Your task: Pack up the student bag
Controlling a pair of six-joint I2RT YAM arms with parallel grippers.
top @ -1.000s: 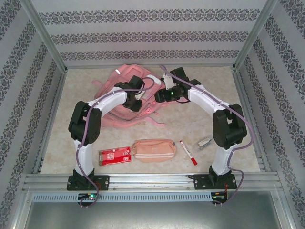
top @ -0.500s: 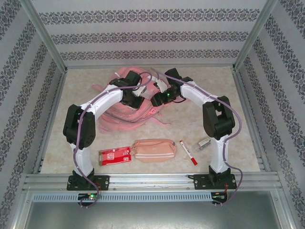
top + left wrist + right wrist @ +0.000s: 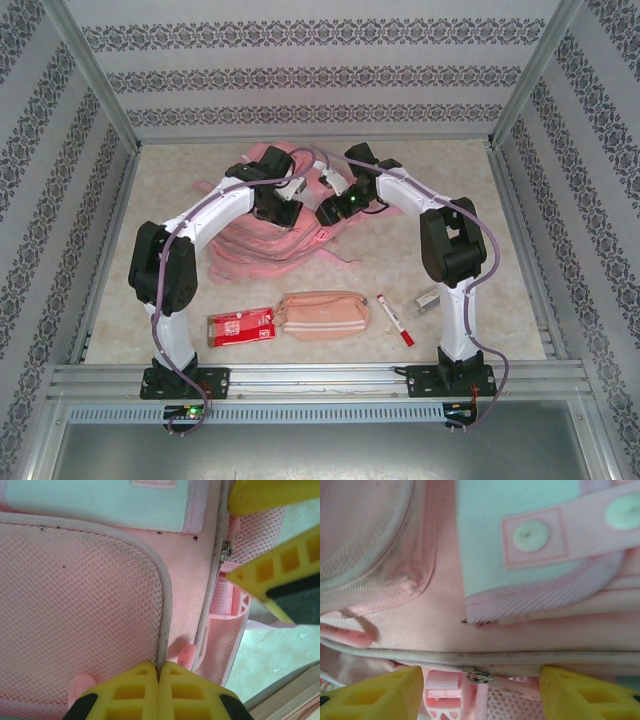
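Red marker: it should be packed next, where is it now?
In the top view, the red marker lies near the table's front edge, right of centre, between the pink pencil pouch and a small silver object.

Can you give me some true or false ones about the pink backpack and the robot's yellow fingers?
1. The left gripper has its fingers pressed together. True.
2. The right gripper is shut tight. False: its jaws stand open, one on each side of the zip pull.
3. The pencil pouch is inside the student bag. False: it lies on the table, between the red packet and the red marker.
4. Both grippers are at the student bag. True.
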